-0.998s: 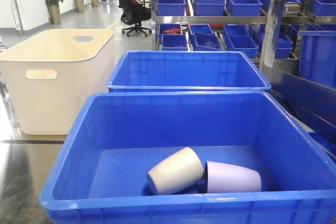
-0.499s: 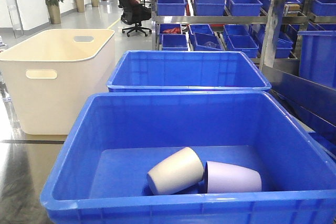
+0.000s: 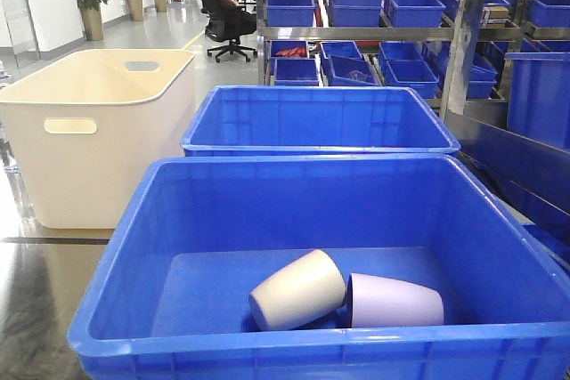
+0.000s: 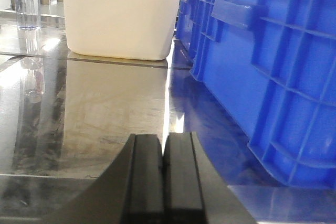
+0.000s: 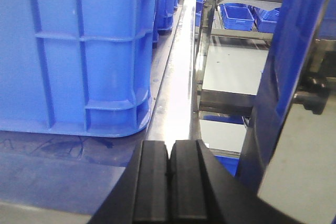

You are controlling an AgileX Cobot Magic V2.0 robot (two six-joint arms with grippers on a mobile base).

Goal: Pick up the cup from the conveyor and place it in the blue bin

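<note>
The blue bin [image 3: 294, 175] fills the near front view. On its floor lie a cream cup [image 3: 297, 290] and a lilac cup [image 3: 394, 301], both on their sides and touching. The conveyor is out of view. My left gripper [image 4: 164, 145] is shut and empty, low over the shiny table, left of the bin's outer wall [image 4: 273, 66]. My right gripper [image 5: 170, 150] is shut and empty, low over the table, right of the bin's wall [image 5: 79, 51]. Neither gripper shows in the front view.
A cream-white tub [image 3: 89, 131] with handle cutouts stands at the left, also in the left wrist view [image 4: 121, 14]. A second blue bin [image 3: 316, 117] sits behind the first. Metal racks [image 3: 383, 33] hold several blue bins at the back right. A steel frame [image 5: 210, 51] is close on my right.
</note>
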